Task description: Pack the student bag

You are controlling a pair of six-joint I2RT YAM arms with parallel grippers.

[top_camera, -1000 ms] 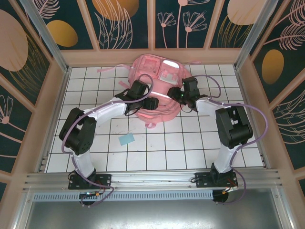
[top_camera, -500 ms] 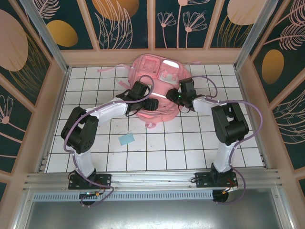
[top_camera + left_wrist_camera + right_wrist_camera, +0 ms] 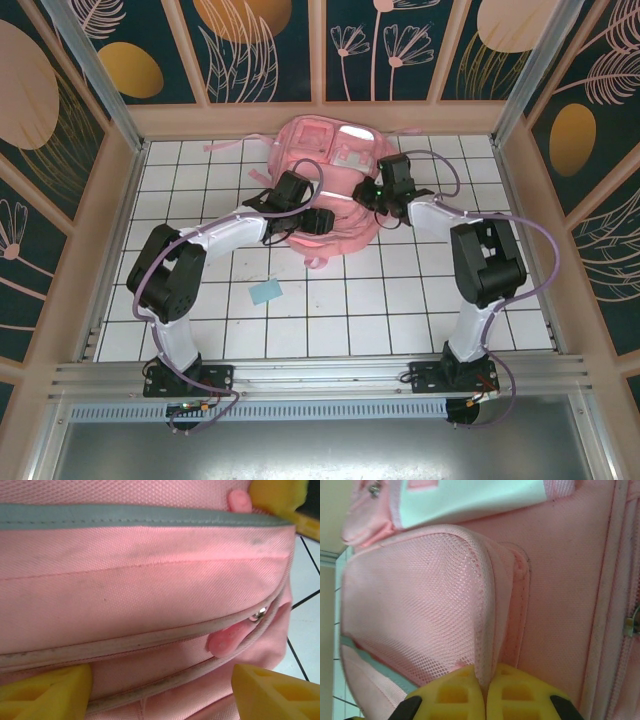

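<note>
In the upper middle of the top view, on the worktop [image 3: 200, 300]: the student bag [image 3: 335, 150] lies flat.
Right pincer [image 3: 485, 695]: pressed together on the thin rim of the bag's mesh pocket [image 3: 410, 610].
Left pincer [image 3: 160, 690]: jaws apart astride the zip seam, holding nothing.
Risk: a pull may slip the mesh out, or drag the unpinned bag.

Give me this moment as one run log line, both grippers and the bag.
left gripper: open, over zipper pull | right gripper: shut on student bag at mesh pocket edge | bag: lying on table
</note>
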